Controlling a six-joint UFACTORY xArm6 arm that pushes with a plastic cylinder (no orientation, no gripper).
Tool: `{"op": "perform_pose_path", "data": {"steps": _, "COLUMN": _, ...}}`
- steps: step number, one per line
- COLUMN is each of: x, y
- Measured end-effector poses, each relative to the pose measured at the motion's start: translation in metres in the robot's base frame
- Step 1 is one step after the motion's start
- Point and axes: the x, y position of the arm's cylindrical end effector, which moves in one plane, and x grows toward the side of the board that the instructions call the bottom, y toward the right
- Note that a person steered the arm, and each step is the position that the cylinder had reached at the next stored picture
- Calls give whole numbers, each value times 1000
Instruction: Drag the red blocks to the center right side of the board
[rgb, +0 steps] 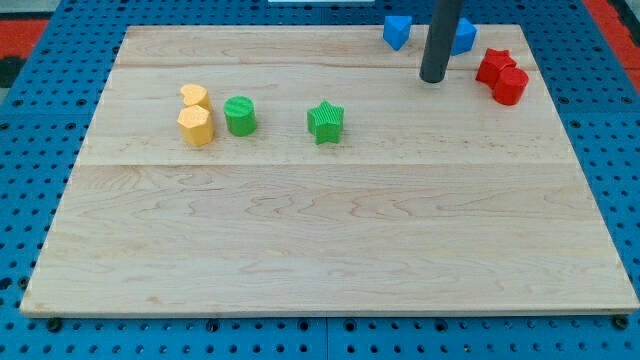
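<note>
Two red blocks sit touching near the board's top right: a red star-like block (492, 66) and a red round block (511, 86) just below and right of it. My tip (433, 78) rests on the board to the left of them, about a block's width from the star-like one. The dark rod rises from it out of the view's top.
Two blue blocks lie at the top edge, one (397, 31) left of the rod, one (464, 35) right of it and partly hidden. A green star (325, 122), a green cylinder (240, 115), a yellow heart (195, 97) and a yellow hexagon (196, 126) sit on the wooden board (330, 250).
</note>
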Motion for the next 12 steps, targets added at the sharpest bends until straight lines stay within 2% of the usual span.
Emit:
{"op": "perform_pose_path", "data": {"steps": 4, "x": -21, "y": -9}}
{"op": "perform_pose_path", "data": {"steps": 8, "x": -49, "y": 20}}
{"op": "perform_pose_path", "data": {"steps": 11, "x": -46, "y": 80}}
{"op": "perform_pose_path", "data": {"steps": 12, "x": -25, "y": 103}}
